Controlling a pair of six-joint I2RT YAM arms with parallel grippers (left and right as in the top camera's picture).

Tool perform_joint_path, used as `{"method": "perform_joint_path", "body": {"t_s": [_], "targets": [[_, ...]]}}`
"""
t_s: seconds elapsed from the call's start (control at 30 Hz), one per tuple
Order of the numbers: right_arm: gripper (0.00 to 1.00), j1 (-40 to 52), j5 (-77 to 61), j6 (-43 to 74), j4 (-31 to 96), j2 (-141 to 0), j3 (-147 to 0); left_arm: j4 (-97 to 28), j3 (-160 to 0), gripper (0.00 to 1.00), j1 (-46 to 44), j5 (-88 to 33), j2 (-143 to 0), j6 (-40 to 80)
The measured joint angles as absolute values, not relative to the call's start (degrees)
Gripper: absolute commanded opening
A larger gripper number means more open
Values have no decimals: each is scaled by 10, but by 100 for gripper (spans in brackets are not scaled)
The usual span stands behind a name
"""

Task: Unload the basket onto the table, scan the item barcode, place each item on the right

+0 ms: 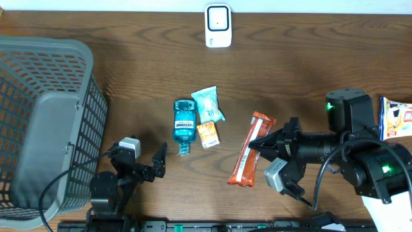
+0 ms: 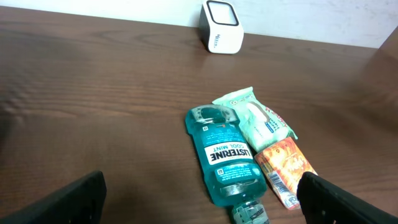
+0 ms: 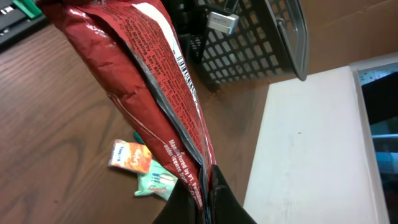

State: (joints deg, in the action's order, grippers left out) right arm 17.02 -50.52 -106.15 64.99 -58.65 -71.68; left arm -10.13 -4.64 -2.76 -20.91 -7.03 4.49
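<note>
A long red snack packet (image 1: 250,151) hangs in my right gripper (image 1: 264,144), which is shut on its edge. In the right wrist view the packet (image 3: 149,81) runs up and left from the black fingertips (image 3: 219,198), printed side showing; I see a barcode there. The white scanner (image 1: 218,26) stands at the table's far edge, also in the left wrist view (image 2: 222,28). My left gripper (image 1: 152,165) is open and empty, low near the front edge, its fingers (image 2: 69,200) wide apart just short of a blue mouthwash bottle (image 2: 222,155).
The blue bottle (image 1: 184,122), a mint-green packet (image 1: 208,104) and a small orange packet (image 1: 207,134) lie together mid-table. A grey mesh basket (image 1: 45,122) fills the left side. A snack bag (image 1: 396,118) lies at the right edge.
</note>
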Motion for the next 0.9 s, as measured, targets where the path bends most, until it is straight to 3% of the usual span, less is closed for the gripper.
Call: {"method": "perform_joint_path", "body": {"t_s": [0.4,0.9], "targets": [[1,170,-528,-980,553,-639,-717,-101,-46,98,-28,-209,-70,45],[1,170,-660,-553,419,-778,-717,-101,-46,98,-28,-209,-70,45]]}}
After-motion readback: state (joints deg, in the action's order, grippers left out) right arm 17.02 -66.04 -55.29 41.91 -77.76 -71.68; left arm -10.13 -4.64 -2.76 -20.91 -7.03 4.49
